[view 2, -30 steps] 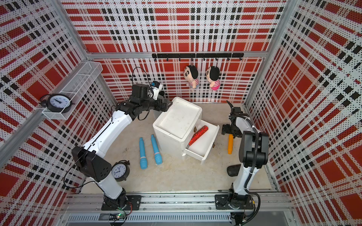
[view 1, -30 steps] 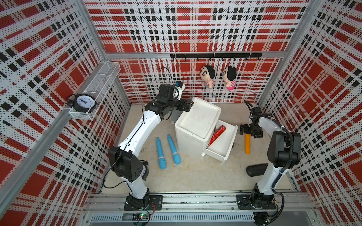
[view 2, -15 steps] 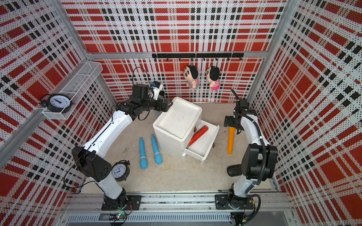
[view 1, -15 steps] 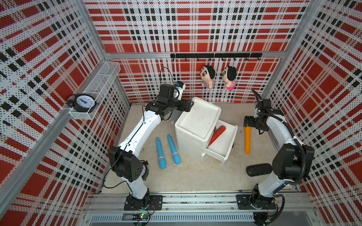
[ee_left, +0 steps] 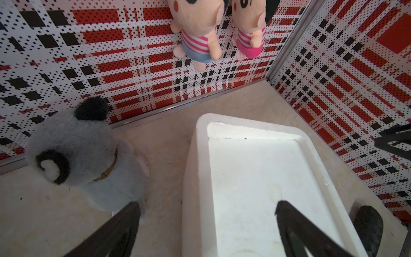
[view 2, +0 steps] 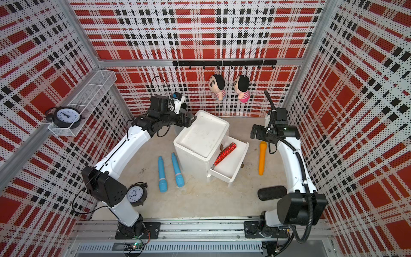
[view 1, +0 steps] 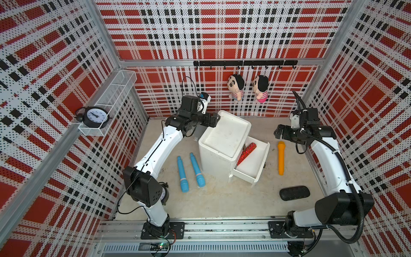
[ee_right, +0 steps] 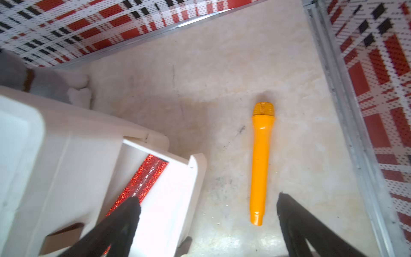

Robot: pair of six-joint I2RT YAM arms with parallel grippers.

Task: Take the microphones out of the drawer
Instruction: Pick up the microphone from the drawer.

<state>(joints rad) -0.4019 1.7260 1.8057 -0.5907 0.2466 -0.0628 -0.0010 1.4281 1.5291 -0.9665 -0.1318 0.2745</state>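
A red glittery microphone lies slantwise in the open white drawer of a white cabinet. My right gripper hangs open and empty to the right of the drawer, just past the head of an orange microphone lying on the floor. My left gripper is open over the cabinet's back left corner, one finger above the top, the other beside it.
Two blue microphones lie left of the cabinet. A black oblong object rests front right. A grey plush sits behind the cabinet. Two dolls hang on the back wall. A clock stands by the left arm's base.
My right gripper has risen and drawn back from the orange microphone, which stays on the floor; the arm's elbow swung out to the right. The left arm has not moved.
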